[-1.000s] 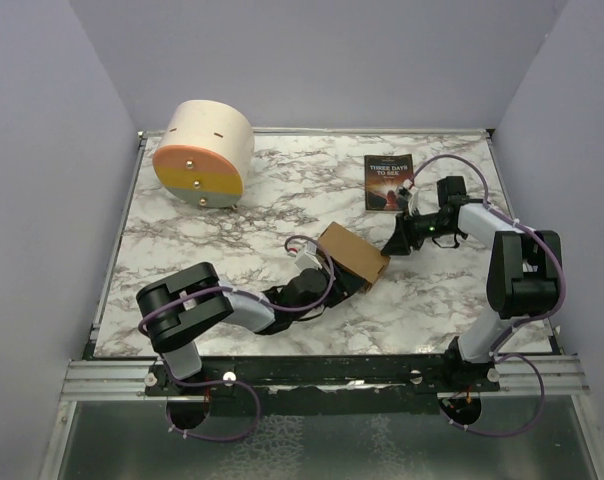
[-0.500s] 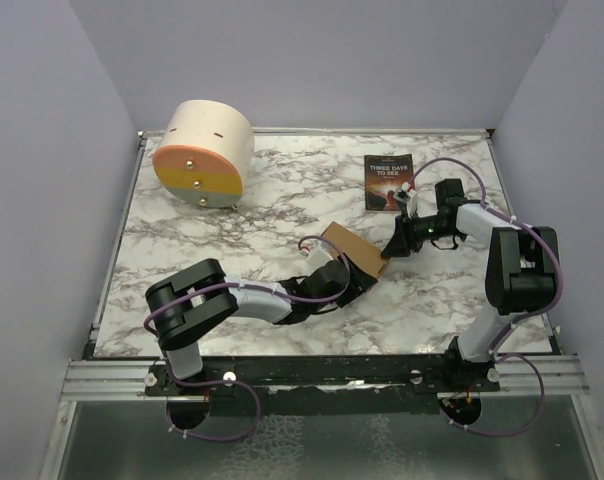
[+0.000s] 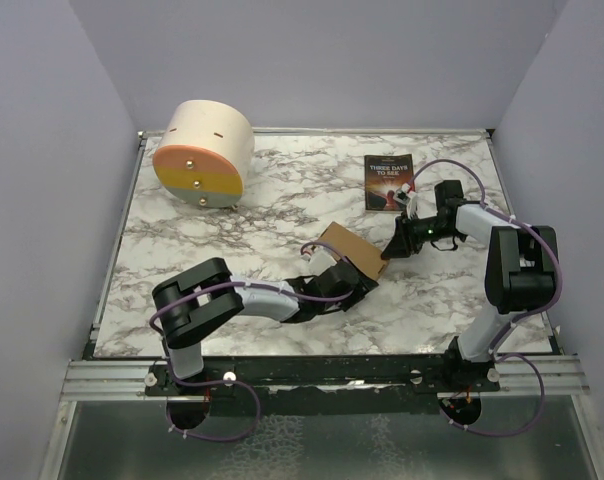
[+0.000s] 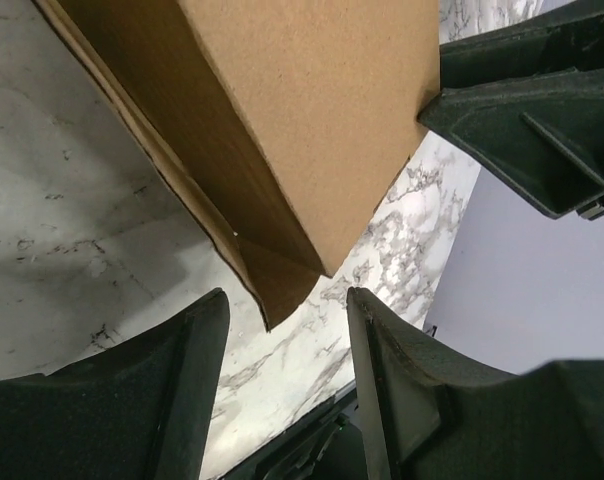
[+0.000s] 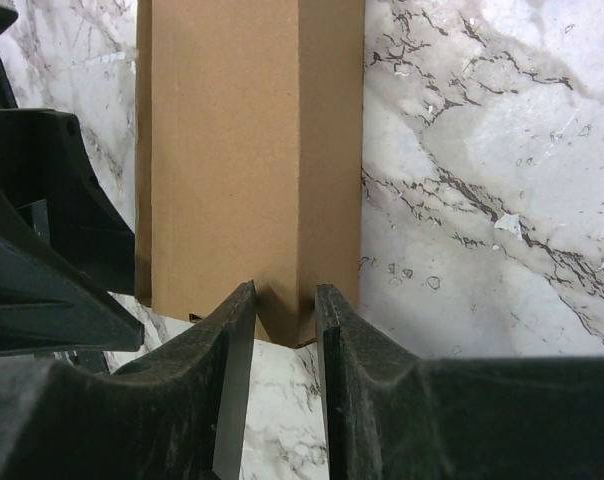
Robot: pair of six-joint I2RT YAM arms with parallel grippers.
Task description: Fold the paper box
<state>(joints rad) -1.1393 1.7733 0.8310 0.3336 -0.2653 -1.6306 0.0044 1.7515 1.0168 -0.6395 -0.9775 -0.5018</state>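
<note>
Paper box: the plain brown cardboard box point(image 3: 350, 252) is partly formed, with closed walls and a loose flap edge along one side.
Where it lies: on the white, grey-veined marble-patterned table point(image 3: 232, 230), about mid-table, between the two grippers and at an angle to the table's edges.
Left gripper: the left gripper point(image 4: 287, 305) has its black jaws spread. One low corner of the box hangs between them, and neither pad appears to touch it.
Right gripper: the right gripper point(image 5: 285, 300) has its jaws narrowed to a slim gap at the box's near end, over a folded edge. I cannot tell whether they press the cardboard.
Step in hand: judging by the poses, one end of the box is being fixed while the other arm readies a flap fold.
Doing it well: the right jaws should take only the folded edge, squarely and not far in, so the wall does not crease. The left jaws should close on the corner flap only once the box is steady. Pushes should run along the score lines.
Risk: the light box may slide or twist on the smooth top if only one side is pressed.
Writing, book: the dark-covered paperback point(image 3: 388, 183), well behind the right gripper, reads "THREE DAYS TO SEE". The smaller print is too small to read.
Writing, box: none is visible.
Writing, cylinder: the big cream cylinder with an orange-yellow face point(image 3: 204, 150), at the far left, shows none.
</note>
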